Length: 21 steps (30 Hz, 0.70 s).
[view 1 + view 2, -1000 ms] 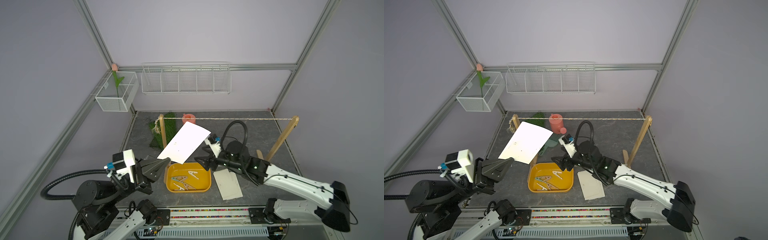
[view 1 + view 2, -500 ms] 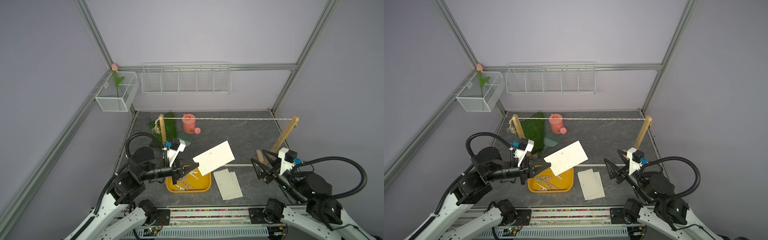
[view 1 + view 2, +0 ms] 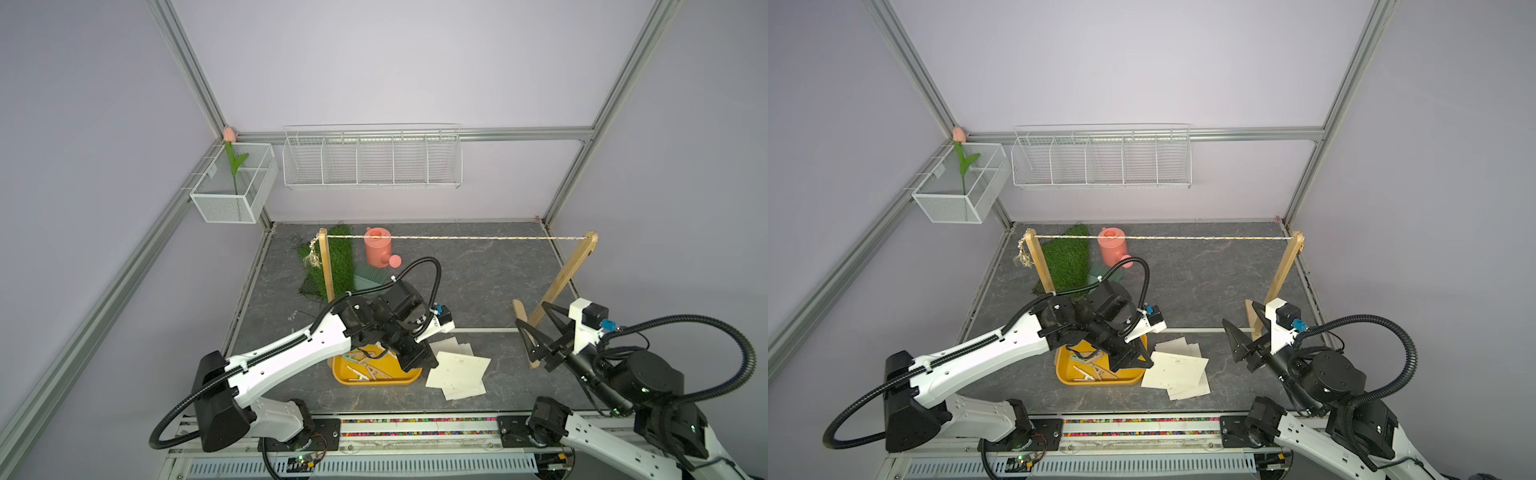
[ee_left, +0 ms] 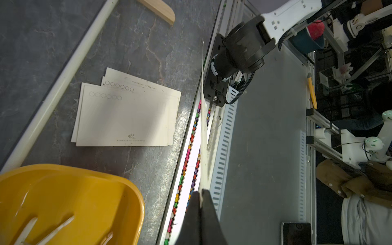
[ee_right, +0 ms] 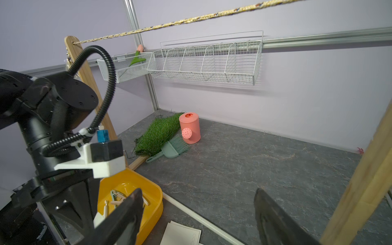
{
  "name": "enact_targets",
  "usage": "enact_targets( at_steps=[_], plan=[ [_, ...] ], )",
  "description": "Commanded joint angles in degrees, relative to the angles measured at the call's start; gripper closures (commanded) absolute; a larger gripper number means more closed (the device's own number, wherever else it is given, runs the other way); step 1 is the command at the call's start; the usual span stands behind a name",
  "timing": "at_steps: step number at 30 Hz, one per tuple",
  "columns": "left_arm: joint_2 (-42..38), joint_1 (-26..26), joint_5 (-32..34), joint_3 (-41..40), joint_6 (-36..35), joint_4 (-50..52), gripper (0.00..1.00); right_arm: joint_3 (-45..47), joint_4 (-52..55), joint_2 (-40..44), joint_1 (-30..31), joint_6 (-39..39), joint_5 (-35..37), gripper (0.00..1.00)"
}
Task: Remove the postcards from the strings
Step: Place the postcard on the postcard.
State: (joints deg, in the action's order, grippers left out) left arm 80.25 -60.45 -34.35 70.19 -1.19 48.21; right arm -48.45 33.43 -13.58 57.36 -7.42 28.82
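As the black left gripper (image 3: 427, 362) came down, pinching one cream-white rectangular paper postcard (image 3: 459, 369), we saw that faintly printed card held askew in the air above the loose card pile (image 4: 123, 118) beside the yellow plastic tray (image 3: 374, 380); the right gripper (image 3: 539, 332) stood spread.

Open floor (image 3: 478, 282) under string (image 3: 449, 237); watering can (image 3: 377, 252) near wooden post (image 3: 326, 270).

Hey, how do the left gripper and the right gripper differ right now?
The left gripper has its jaws shut on a postcard; the right gripper has its jaws wide apart and empty. The left gripper is between the yellow tray and the pile of postcards; the right gripper is beside a wooden post, clear of that pile. Both have black jaws, and neither touches the string.
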Motion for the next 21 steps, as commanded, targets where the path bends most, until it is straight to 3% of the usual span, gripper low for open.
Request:
enact_targets(
  at_steps=[1,8,21],
  plan=[
    [3.73,-0.37,-2.5,3.5,-4.14,2.04,1.0,-0.36,1.13,0.42,-0.03,0.85,1.2,0.17],
    [11.17,-0.37,-6.8,2.47,2.77,-9.93,1.0,0.11,1.55,0.77,-0.05,1.4,1.58,0.17],
    [21.31,-0.37,-1.7,1.25,12.26,-21.13,1.0,3.1,0.32,0.44,-0.08,-0.31,0.96,0.16]
  ],
)
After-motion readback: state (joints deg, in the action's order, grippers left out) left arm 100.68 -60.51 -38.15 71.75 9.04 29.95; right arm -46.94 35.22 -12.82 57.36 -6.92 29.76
